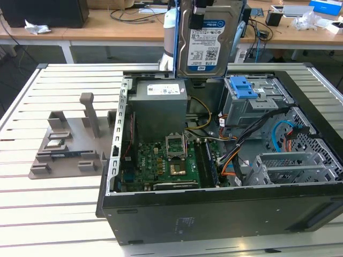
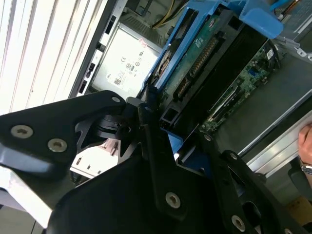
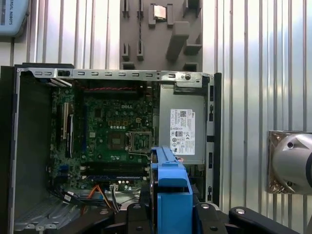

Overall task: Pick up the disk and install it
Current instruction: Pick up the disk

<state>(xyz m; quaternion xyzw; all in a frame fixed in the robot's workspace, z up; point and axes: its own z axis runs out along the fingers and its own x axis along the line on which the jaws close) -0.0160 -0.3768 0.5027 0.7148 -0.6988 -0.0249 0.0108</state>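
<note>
Yeah so the disk (image 1: 206,43) is pinched by the end effector (image 2: 170,131), held upright with its long axis vertical. The drive cage (image 1: 252,107) is seen lower, toward the exterior view's right.

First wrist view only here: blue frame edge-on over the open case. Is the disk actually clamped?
Observer: Yes. In the second wrist view the pincer is shut on the edge of the disk.
Operator: Inside the case yet?
Observer: No. In the exterior view the disk is held upright over the case, higher than the grey power-supply box, with its label towards that camera.
Operator: Where's the cage?
Observer: The drive cage, with its blue latch, sits lower down, toward the exterior view's right of the disk.
</note>
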